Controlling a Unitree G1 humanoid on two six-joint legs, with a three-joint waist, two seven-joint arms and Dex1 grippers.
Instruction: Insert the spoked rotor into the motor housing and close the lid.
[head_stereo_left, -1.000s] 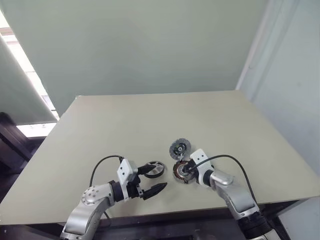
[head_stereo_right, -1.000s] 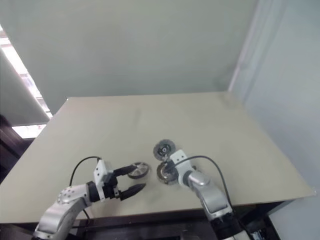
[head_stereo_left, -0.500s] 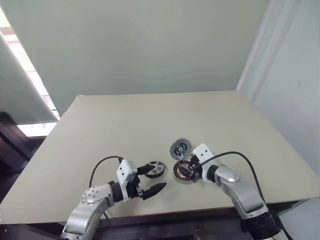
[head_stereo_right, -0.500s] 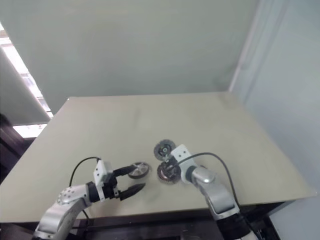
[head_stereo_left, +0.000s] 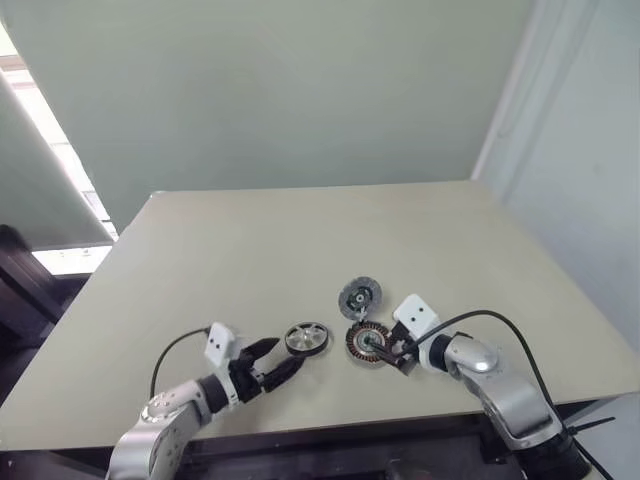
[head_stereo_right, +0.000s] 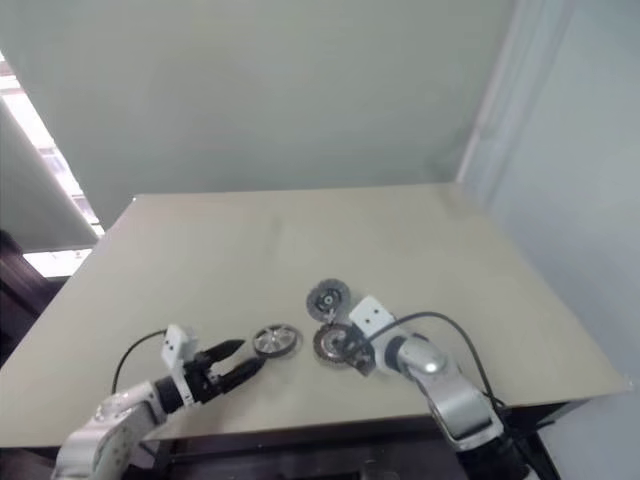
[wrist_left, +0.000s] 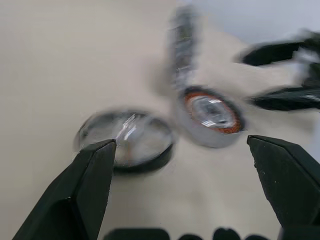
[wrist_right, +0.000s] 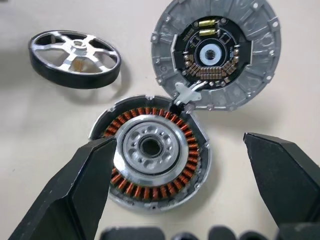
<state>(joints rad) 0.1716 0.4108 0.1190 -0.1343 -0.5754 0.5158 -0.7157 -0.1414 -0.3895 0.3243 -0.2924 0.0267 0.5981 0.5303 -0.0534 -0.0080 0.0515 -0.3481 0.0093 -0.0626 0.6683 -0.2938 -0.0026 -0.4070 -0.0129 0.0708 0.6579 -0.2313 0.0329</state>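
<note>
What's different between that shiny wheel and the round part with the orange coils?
The spoked rotor is open between its spokes with a dark rim; the motor housing is solid, ringed with copper windings. The rotor lies alone; the housing is joined at its edge to the lid. Both are round and lie flat on the table.

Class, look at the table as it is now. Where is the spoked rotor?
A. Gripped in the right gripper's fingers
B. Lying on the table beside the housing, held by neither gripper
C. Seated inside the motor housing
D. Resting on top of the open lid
B: the spoked rotor lies flat on the table, apart from the motor housing and its opened lid, and no fingers touch it.
</note>
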